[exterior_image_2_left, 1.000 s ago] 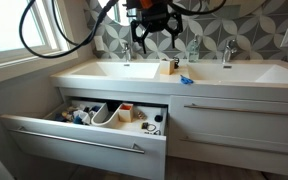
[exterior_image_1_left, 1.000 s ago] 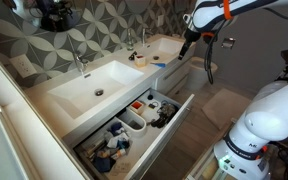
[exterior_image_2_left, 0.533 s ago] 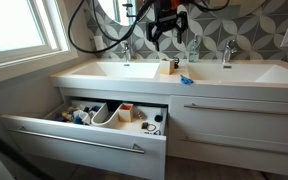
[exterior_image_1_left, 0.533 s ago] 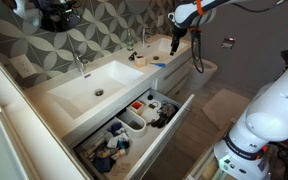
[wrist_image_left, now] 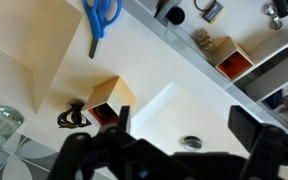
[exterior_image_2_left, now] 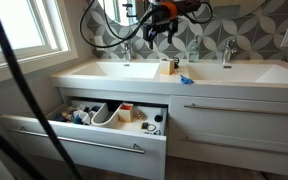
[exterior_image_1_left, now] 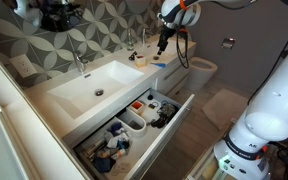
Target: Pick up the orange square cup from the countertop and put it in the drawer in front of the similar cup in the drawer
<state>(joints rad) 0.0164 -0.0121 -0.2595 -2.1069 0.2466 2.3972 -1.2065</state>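
The orange square cup [exterior_image_1_left: 139, 61] stands on the white countertop [exterior_image_1_left: 56, 84] between the two basins, near the back; it also shows in the other exterior view [exterior_image_2_left: 170, 66] and in the wrist view [wrist_image_left: 109, 100]. My gripper [exterior_image_1_left: 164, 43] hangs open and empty in the air above the countertop, higher than the cup and apart from it, as an exterior view [exterior_image_2_left: 156, 30] also shows. In the wrist view the gripper [wrist_image_left: 184, 125] is over a basin, with the cup to its left. The drawer [exterior_image_2_left: 84, 141] is open; the similar cup [exterior_image_2_left: 126, 109] stands inside it.
Blue scissors [exterior_image_2_left: 185, 79] lie on the countertop beside the cup. Chrome taps [exterior_image_2_left: 225, 52] stand at the back of both basins. White bins [exterior_image_1_left: 132, 122] and small clutter fill the open drawer. A toilet [exterior_image_1_left: 204, 70] stands past the vanity's end.
My arm has swung in over the countertop toward the wall and the cup, staying high. The gripper has stayed open. The cup and drawer have not moved.
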